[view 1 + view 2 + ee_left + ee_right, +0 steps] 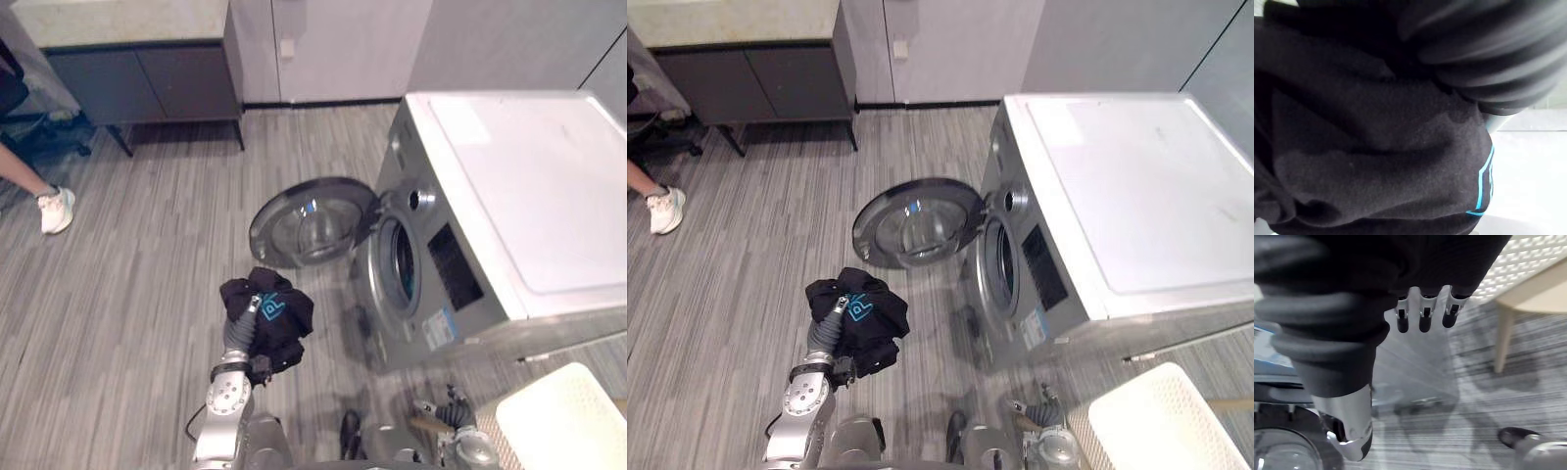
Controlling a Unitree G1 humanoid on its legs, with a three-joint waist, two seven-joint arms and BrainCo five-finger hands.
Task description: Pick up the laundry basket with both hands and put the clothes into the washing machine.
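1. Washing machine (pixel 509 186) sits at right: silver-grey front, flat white top. Its round glass door (pixel 312 220) stands wide open to the left, and the drum mouth (pixel 402 262) is unblocked.
2. Left hand (pixel 241 331) is raised over open floor, near the door's lower edge. A black garment (pixel 279 313) with blue print is bunched soft over it. The fingers are buried in the cloth and grip it.
3. Right hand (pixel 453 409) is low, just beside the laundry basket (pixel 563 421). Its fingers (pixel 1424 323) hang relaxed and hold nothing.
4. The basket is white perforated plastic with rounded corners. It rests on a beige chair.
5. Floor (pixel 127 294) is grey striped plank. A dark cabinet (pixel 137 78) with a pale top stands on thin legs at the far left.
6. A person's white shoe (pixel 54 209) is at the left edge.
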